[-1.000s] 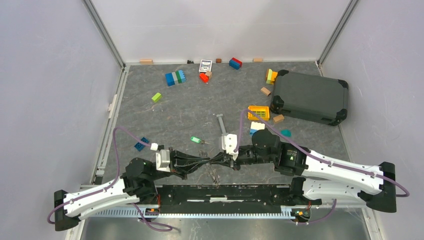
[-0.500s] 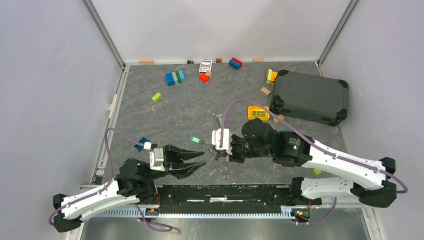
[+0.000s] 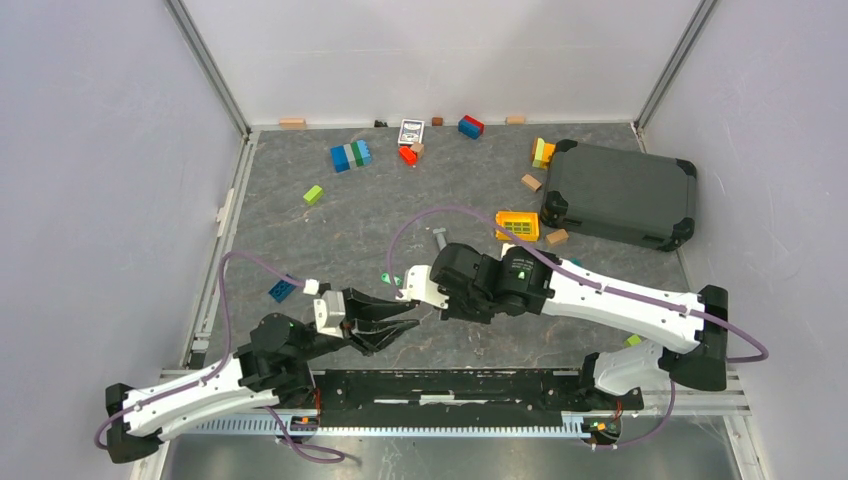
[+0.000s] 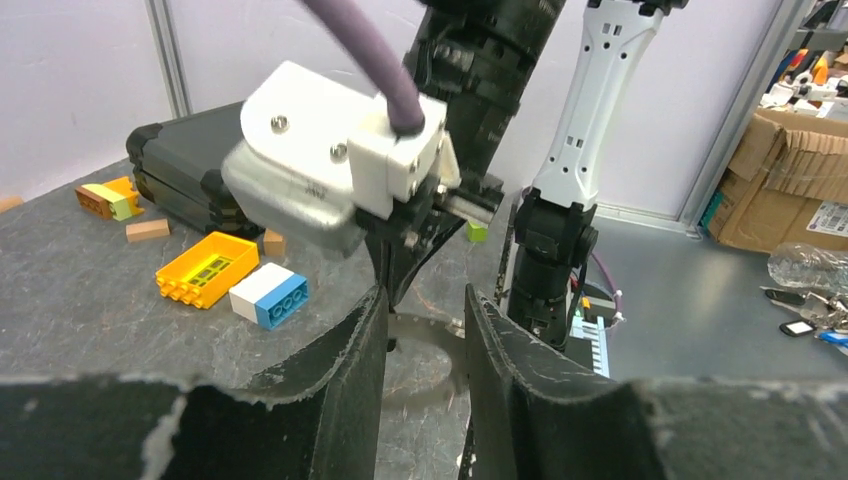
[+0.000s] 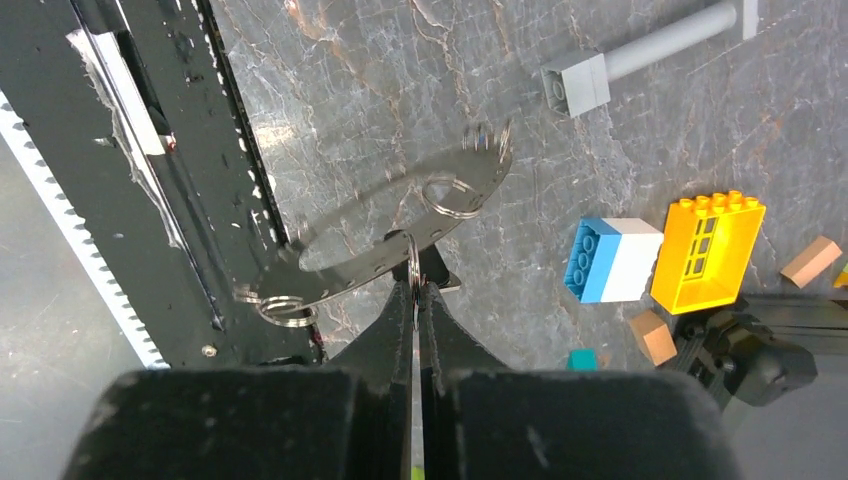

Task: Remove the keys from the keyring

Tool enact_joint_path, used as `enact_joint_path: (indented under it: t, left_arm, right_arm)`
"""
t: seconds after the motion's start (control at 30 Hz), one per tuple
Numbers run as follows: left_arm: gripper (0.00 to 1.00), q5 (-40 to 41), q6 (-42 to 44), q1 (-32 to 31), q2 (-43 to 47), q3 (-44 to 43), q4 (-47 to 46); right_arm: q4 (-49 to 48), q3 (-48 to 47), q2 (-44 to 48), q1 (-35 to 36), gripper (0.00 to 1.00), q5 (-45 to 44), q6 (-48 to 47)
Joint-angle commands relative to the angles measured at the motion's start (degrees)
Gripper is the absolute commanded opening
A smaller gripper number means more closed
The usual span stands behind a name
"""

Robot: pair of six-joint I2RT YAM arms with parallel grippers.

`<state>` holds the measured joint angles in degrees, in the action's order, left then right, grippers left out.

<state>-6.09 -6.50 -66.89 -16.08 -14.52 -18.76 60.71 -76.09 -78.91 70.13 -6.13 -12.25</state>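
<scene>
Two grippers sit close together, well to the near left of the yellow grid block (image 3: 517, 224). The right gripper (image 5: 415, 282) is pinched tight on the keyring (image 5: 411, 255), with blurred silver keys (image 5: 395, 238) hanging from it. The left gripper (image 4: 425, 300) has its fingers apart, holding nothing.

bright even light, soft shadows on the grey marbled tabletop (image 3: 350, 220), thin silver keys (image 5: 380, 240) smeared by motion blur, close-up bits kinda soft

Silver keys (image 5: 385, 238), yellow grid block (image 5: 707, 250)
</scene>
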Motion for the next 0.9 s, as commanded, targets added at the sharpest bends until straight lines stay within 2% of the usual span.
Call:
enact_joint_path:
  t: [0.0, 0.13, 0.37, 0.47, 0.57, 0.67, 0.8, 0.87]
  left_arm:
    - [0.4, 0.4, -0.2, -0.1, -2.1, -0.8, -0.8]
    - [0.43, 0.1, -0.5, -0.1, -5.0, 1.5, -5.2]
    - [0.6, 0.9, 1.2, -0.1, -10.8, 6.6, -20.0]
    - [0.68, 2.1, 3.4, -0.1, -13.2, 7.0, -23.3]
    - [0.7, 1.9, 5.0, -0.1, -15.4, 7.0, -25.6]
    - [0.69, 2.1, 6.2, -0.1, -17.4, 6.9, -27.6]
    - [0.54, 1.6, 8.0, -0.1, -20.1, 5.8, -27.6]
    - [0.52, 1.0, 8.3, -0.1, -21.6, 5.6, -28.1]
  right_arm:
    - [2.3, -5.7, 0.7, 0.2, 0.0, -1.7, 0.7]
    - [2.9, -7.1, -0.1, 0.2, 0.0, -1.1, 0.1]
    - [3.4, -9.0, -1.3, 0.2, 0.0, 1.2, -0.5]
    - [3.4, -9.7, -1.7, 0.2, 0.0, 2.3, -0.7]
    - [3.3, -10.1, -2.2, 0.2, 0.0, 3.0, -1.0]
    - [3.3, -10.4, -2.6, 0.2, 0.0, 4.2, -1.3]
    - [2.9, -10.7, -2.8, 0.2, 0.0, 5.5, -1.7]
    - [2.9, -11.1, -2.9, 0.3, 0.0, 6.0, -1.9]
